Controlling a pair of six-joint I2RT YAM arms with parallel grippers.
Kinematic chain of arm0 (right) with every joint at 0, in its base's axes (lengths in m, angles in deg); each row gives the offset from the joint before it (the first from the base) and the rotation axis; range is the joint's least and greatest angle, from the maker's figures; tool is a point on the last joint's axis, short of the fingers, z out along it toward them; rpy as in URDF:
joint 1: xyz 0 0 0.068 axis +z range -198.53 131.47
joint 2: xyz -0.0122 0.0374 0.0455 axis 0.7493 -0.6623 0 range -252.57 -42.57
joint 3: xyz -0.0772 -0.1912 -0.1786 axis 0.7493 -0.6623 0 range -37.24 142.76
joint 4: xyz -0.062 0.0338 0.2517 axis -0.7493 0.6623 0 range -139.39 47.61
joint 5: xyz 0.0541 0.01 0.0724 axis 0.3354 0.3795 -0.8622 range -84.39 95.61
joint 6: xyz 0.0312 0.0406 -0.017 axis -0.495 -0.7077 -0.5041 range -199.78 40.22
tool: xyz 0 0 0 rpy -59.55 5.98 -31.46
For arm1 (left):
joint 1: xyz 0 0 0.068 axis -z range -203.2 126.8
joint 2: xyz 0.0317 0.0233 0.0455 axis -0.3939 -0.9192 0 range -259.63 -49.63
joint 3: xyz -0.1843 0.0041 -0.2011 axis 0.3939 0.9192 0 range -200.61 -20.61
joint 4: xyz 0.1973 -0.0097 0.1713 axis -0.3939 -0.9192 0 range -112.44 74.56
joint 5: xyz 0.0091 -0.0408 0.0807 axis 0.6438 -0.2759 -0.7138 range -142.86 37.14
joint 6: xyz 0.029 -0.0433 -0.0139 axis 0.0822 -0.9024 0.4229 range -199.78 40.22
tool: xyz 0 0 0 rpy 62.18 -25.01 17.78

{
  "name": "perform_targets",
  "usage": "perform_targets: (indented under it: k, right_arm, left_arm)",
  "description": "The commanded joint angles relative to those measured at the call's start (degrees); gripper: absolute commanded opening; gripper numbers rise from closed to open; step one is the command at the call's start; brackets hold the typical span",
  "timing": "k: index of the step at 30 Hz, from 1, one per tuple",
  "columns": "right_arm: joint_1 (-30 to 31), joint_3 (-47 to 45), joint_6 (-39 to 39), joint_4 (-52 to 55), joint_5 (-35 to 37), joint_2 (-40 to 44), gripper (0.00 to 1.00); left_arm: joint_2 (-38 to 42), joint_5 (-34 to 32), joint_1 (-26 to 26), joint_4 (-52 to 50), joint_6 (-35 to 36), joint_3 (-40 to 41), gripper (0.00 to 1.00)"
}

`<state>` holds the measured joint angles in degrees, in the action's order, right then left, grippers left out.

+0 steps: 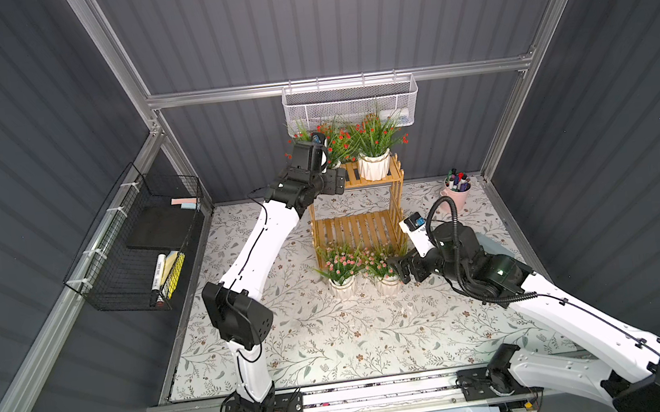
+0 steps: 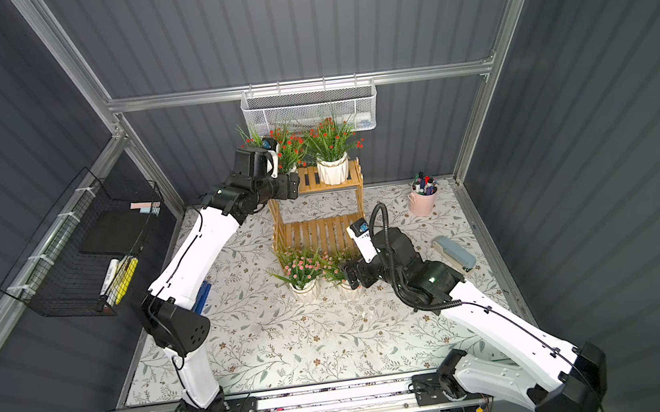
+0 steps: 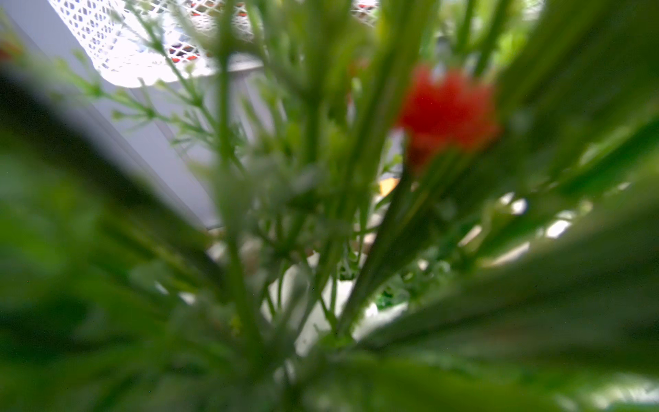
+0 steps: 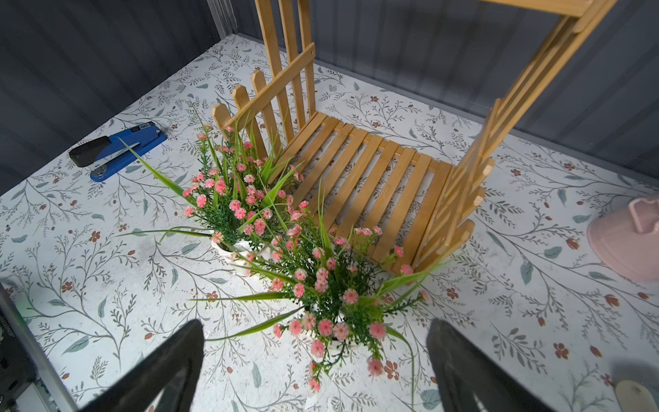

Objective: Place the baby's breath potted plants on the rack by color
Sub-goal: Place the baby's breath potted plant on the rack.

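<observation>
On the tabletop (image 1: 334,340) the right pincer (image 4: 315,330) is spread wide just beside one pink plant (image 4: 331,303). The second pink plant (image 4: 231,207) stands alongside, before the rack (image 4: 363,171). A red plant (image 1: 373,139) stands on the upper tier. The left pincer (image 1: 325,160) is buried in the other red plant (image 1: 340,143), seemingly there too; I cannot tell its grip.

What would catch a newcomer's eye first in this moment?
Two red-flowered plants top the wooden rack, the left arm against one. Two pink-flowered plants stand on the table before its bare lower shelf, the right tool open, facing the nearer one.
</observation>
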<state>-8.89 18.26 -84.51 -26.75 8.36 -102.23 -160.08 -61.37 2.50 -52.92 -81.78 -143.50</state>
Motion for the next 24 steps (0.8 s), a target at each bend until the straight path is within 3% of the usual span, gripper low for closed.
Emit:
perform_targets:
  k: [1,10,19,24]
  right_arm:
    - [-0.2,0.0,-0.5,1.6,-0.7,1.0,0.99]
    - [-0.1,-1.0,-1.0,1.9,-0.3,1.0,0.99]
    - [-0.1,-1.8,-0.7,1.8,0.7,0.7,0.99]
    - [-0.1,-2.0,-0.9,1.6,0.6,0.5,0.99]
  left_arm:
    - [-1.4,2.7,-0.8,2.4,2.0,-6.2,0.79]
    - [-7.0,6.2,-1.2,2.9,2.1,-12.2,0.79]
    - [-7.1,6.7,-1.7,4.2,1.8,-9.5,0.8]
    - [-7.4,6.5,-1.9,3.9,1.5,-9.6,0.95]
